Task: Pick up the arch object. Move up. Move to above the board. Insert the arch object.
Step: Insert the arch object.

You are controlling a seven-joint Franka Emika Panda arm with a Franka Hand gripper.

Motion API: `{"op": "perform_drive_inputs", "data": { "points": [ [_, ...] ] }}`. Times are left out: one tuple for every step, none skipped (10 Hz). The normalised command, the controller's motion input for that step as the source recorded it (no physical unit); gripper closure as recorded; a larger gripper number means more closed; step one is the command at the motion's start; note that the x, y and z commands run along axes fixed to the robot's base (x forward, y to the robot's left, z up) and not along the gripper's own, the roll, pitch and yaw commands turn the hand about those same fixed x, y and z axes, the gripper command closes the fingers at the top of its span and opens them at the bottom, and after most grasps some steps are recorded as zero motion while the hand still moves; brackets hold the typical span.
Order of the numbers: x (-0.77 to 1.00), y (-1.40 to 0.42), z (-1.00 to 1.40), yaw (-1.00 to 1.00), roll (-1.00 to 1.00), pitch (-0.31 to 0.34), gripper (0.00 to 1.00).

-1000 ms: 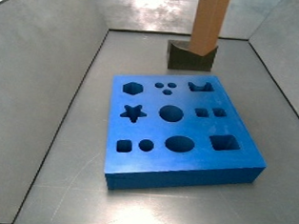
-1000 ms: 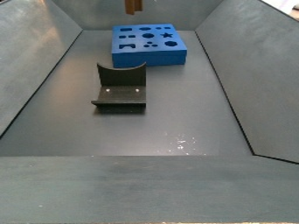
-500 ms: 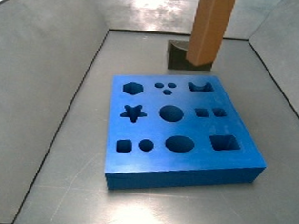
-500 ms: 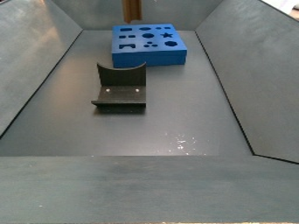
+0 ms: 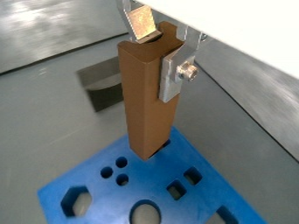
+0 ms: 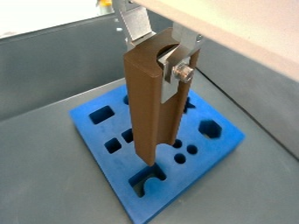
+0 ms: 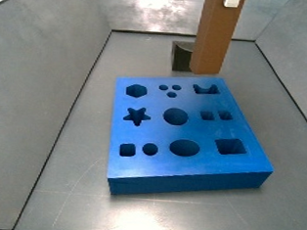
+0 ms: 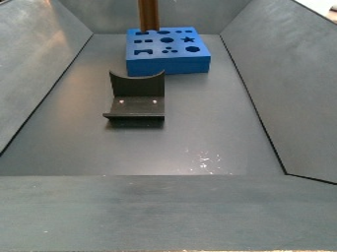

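Note:
A tall orange-brown wooden bar with a curved notch in its upper end is the arch object. It hangs upright with my gripper shut on its top, silver fingers on opposite faces. In both side views the arch object stands over the far edge of the blue board. Its lower end hovers above the board near the arch-shaped cutout, not touching it.
The dark fixture stands on the grey floor just beyond the board. Sloped grey walls enclose the floor on all sides. The board carries star, hexagon, circle and square cutouts.
The arch object, still in my gripper, has turned and come down above the board and reaches lower in both side views.

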Motion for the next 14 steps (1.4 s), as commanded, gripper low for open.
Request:
{"op": "perform_drive_inputs", "data": {
  "points": [
    [0.21, 0.06, -0.14, -0.90, 0.00, -0.040, 1.00],
    [0.50, 0.24, -0.04, -0.70, -0.02, -0.027, 1.00],
    [0.11, 0.03, 0.00, -0.20, 0.00, 0.019, 1.00],
    [0.04, 0.00, -0.04, 0.00, 0.00, 0.000, 1.00],
    [0.19, 0.00, -0.26, 0.00, 0.00, -0.021, 1.00],
    [0.22, 0.00, -0.34, 0.00, 0.00, -0.036, 1.00],
    [0.18, -0.01, -0.36, 0.00, 0.00, -0.053, 1.00],
    [0.19, 0.00, -0.32, 0.00, 0.00, -0.041, 1.00],
    [0.17, 0.00, -0.30, 0.00, 0.00, -0.020, 1.00],
    [0.00, 0.00, -0.24, 0.00, 0.00, 0.000, 1.00],
    [-0.20, 0.05, -0.01, -0.01, 0.00, -0.009, 1.00],
    [0.00, 0.02, 0.00, 0.00, 0.00, 0.000, 1.00],
    [-0.15, 0.03, -0.10, 0.00, 0.00, 0.000, 1.00],
    [-0.24, 0.10, -0.13, 0.00, 0.00, 0.000, 1.00]
  ]
}}
